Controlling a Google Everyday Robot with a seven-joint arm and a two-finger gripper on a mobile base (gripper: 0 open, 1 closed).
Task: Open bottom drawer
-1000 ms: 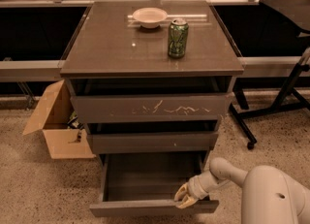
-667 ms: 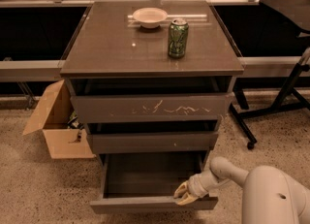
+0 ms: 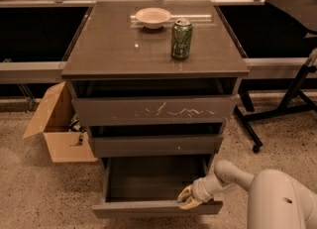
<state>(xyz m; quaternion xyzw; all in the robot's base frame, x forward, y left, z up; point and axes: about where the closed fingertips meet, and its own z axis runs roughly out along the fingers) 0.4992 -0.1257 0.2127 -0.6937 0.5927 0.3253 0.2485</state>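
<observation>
The bottom drawer point(image 3: 148, 208) is pulled well out of the grey-brown cabinet, its shallow dark tray point(image 3: 153, 178) showing and bare. Its plain flat front faces the camera at the lower edge of the view. My gripper point(image 3: 187, 199) comes in from the lower right on a white arm and rests at the top edge of the drawer front, towards its right end. Above it sit the mid-width drawer front point(image 3: 156, 144) and the widest front with white scratch marks point(image 3: 153, 110).
A green can point(image 3: 182, 38) and a white bowl point(image 3: 153, 17) stand on the cabinet top. An open cardboard box point(image 3: 57, 126) sits on the floor at the left. A black wheeled stand point(image 3: 287, 104) is at the right. My white arm body point(image 3: 280, 198) fills the lower right.
The bottom drawer front and my gripper have hardly moved. Nothing else moved.
</observation>
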